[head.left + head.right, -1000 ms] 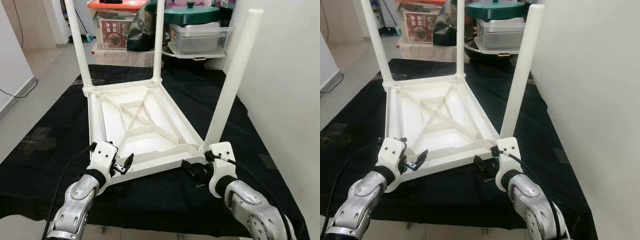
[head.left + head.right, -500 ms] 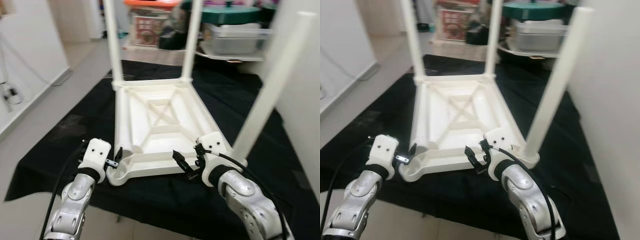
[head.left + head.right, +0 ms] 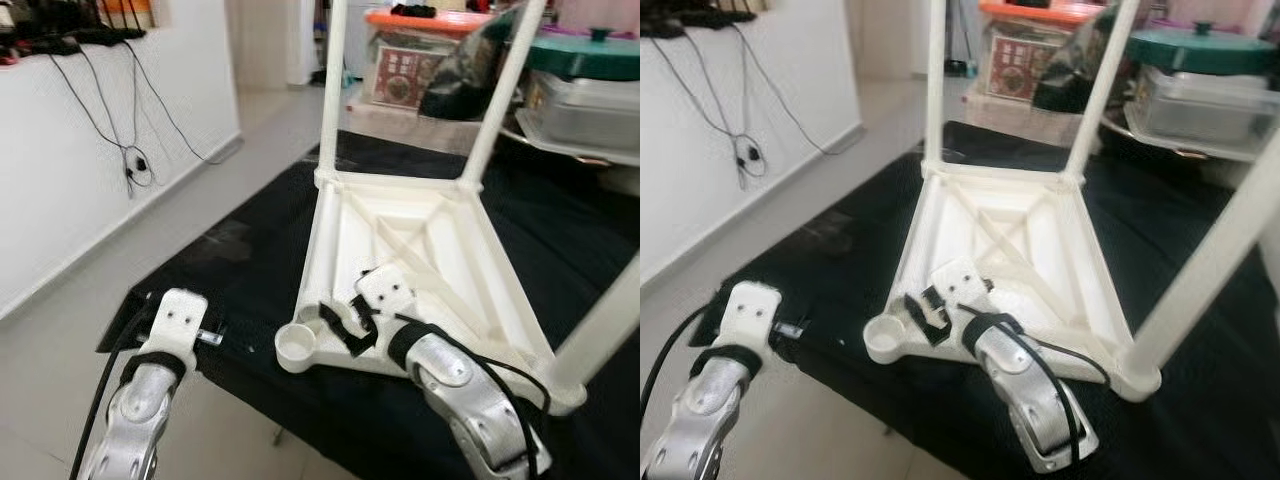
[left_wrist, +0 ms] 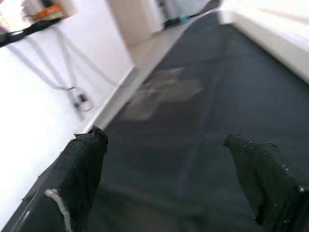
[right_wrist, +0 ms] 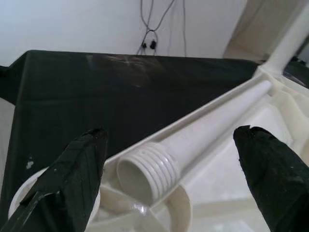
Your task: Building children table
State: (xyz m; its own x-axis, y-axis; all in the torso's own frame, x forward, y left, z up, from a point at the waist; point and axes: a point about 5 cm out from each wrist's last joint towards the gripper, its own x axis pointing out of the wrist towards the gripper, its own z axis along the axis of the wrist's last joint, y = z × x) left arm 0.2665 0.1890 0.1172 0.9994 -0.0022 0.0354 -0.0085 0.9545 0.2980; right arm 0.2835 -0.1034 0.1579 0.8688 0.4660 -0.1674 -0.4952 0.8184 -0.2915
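table [image 3: 400, 240]: white, upside down, three legs upright
loose leg [image 5: 203, 135]: lying inside, threaded end just before right gripper [image 3: 340, 328]

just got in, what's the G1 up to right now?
It is assembling a white plastic children's table, which lies upside down on a black cloth. Three legs stand screwed in; the near corner socket is empty. The loose fourth white threaded leg lies inside the tabletop frame, and the right hand, fingers open, hovers over its threaded end. The left hand is open above the cloth, off to the side.

The red label [image 3: 399, 79] on a storage box carries print too blurred to read
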